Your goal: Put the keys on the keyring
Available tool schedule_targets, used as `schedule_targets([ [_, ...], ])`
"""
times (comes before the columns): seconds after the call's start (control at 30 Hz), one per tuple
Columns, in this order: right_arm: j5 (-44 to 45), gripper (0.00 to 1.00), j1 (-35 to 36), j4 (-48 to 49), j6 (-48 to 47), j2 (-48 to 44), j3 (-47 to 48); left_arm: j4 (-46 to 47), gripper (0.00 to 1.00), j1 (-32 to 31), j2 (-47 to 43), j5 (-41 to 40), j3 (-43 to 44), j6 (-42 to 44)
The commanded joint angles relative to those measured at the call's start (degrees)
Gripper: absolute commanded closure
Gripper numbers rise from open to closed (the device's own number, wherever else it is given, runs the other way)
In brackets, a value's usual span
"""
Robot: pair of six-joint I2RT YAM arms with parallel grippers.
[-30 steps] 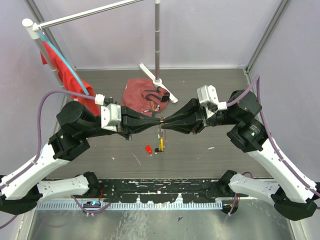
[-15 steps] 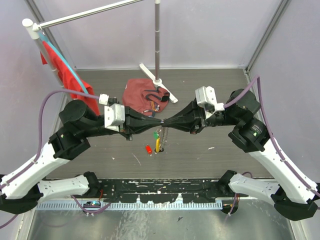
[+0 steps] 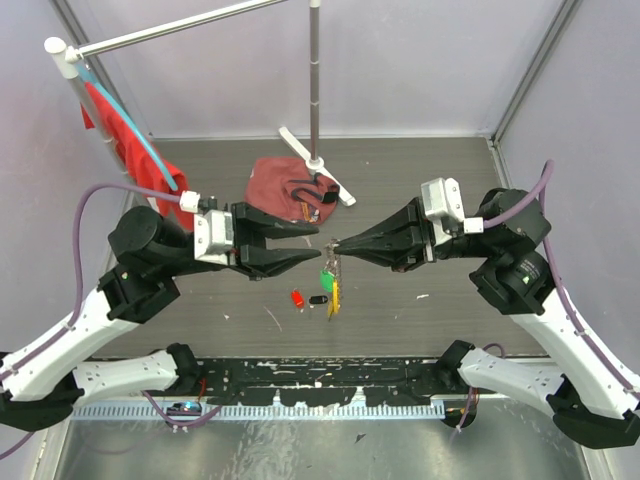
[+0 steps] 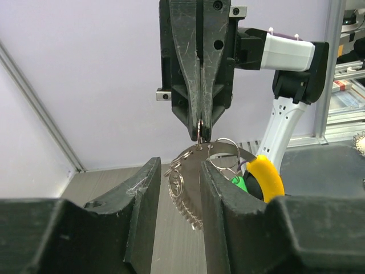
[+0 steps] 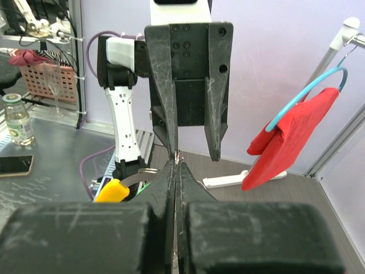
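Note:
My right gripper (image 3: 337, 243) is shut on the top of the keyring (image 4: 182, 191), a silvery coiled wire loop. The bunch hangs below it above the table. On the bunch are a yellow-headed key (image 3: 333, 296) and a green-headed key (image 3: 327, 279), which also show in the left wrist view as yellow (image 4: 266, 178) and green (image 4: 242, 184). My left gripper (image 3: 320, 242) is open and empty, just left of the bunch. In the left wrist view the coil hangs between its fingers (image 4: 141, 211). A red-capped key (image 3: 297, 298) and a black-capped key (image 3: 319, 299) lie on the table below.
A maroon cloth (image 3: 280, 195) lies behind the grippers. The metal pole stand with its white foot (image 3: 316, 178) rises at the back centre. A red cloth (image 3: 120, 130) hangs from a rail at the far left.
My left gripper has opened. My right gripper has moved right with the bunch, which now hangs from it alone.

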Motion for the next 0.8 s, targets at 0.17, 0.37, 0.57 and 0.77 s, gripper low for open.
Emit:
schedule_targets([
  [0.17,-0.55,0.99,0.36,7.55,2.46,-0.3,0.17,8.3,0.61,-0.08,1.02,2.29,-2.05,-4.52],
  [0.37,0.0,0.99,0.29,7.11,2.16,-0.54,-0.23,12.06,0.63,-0.09,2.43,4.34,-2.02,-6.86],
  [0.57,0.67,0.99,0.34,6.88,1.96,-0.99,-0.61,12.72,0.7,-0.14,3.37,5.67,-1.83,-7.71],
  [0.77,0.67,0.99,0.3,6.86,1.88,-1.16,-0.77,12.01,1.0,-0.09,3.81,5.23,-1.6,-7.62],
])
